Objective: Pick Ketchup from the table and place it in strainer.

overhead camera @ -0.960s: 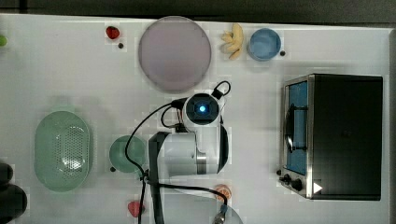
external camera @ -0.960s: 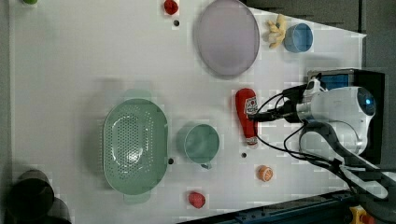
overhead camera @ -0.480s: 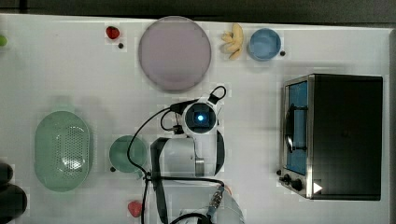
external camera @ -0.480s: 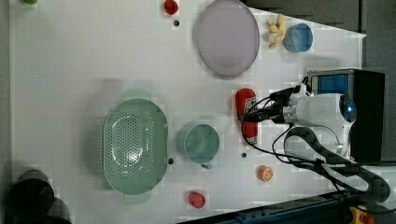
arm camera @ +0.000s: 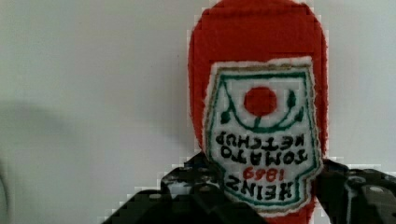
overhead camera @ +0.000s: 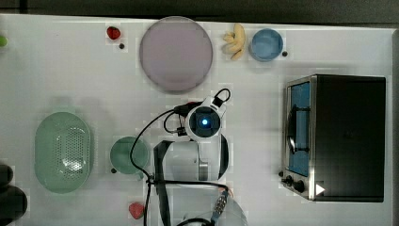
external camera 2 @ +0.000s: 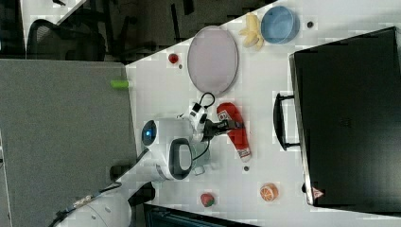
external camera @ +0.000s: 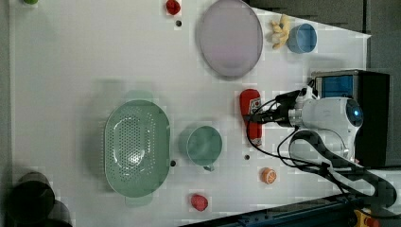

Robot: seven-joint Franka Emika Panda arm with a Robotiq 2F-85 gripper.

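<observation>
The white table (external camera: pixel 71 56) carries a black toaster oven (overhead camera: pixel 348 136) at the top view's right. The mint strainer (external camera: pixel 137 147) sits lower left in the left view, well apart from the Ketchup (external camera: pixel 249 116) lying flat mid-frame. The gripper (arm camera: pixel 261 186) straddles the bottle, fingers (arm camera: pixel 194 186) snug against its sides.

Fuzzy cloth Ketchup (arm camera: pixel 257 93) with stitched label, perforated plastic strainer (external camera: pixel 137 146), smooth matt table (external camera: pixel 71 56)
</observation>
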